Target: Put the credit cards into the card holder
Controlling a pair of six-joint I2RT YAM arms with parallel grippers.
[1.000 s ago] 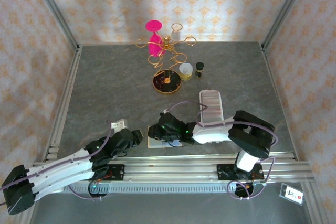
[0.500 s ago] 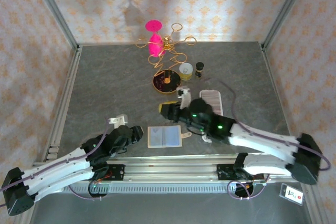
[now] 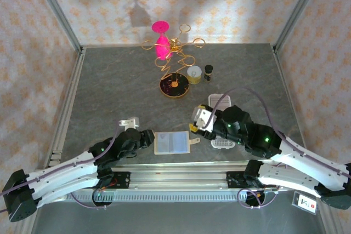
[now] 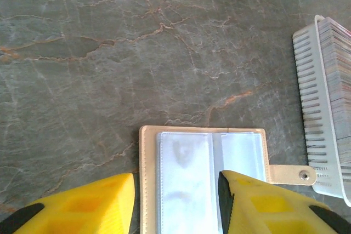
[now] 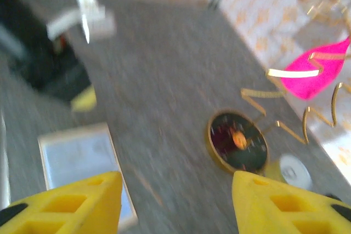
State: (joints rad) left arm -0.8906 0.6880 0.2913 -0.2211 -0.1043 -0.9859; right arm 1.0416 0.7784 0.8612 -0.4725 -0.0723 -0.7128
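Note:
The card holder [image 3: 173,142] lies open and flat near the table's front edge, its snap tab [image 4: 293,175] pointing right. Its clear sleeves [image 4: 186,179] look pale blue. My left gripper [image 3: 146,137] is at its left edge, open. One finger [image 4: 82,204] is off the beige border and the other [image 4: 263,201] is over the middle fold, so they straddle the left page. My right gripper [image 3: 195,124] hovers right of the holder, open [image 5: 175,195] with nothing between its fingers. Thin credit cards [image 4: 337,64] stand on edge in a white ridged tray [image 3: 221,101].
At the back stands a gold wire stand [image 3: 175,45] with a pink piece [image 3: 160,36]. The stand's base is a dark gold-rimmed disc [image 3: 174,86], and beside it are a small cup [image 3: 194,73] and a dark bottle [image 3: 208,72]. An aluminium rail [image 3: 181,169] runs along the front edge.
My right arm has pulled back off the card holder, swung right toward the tray, and its jaws have opened. The left gripper has crept closer to the holder's left edge.

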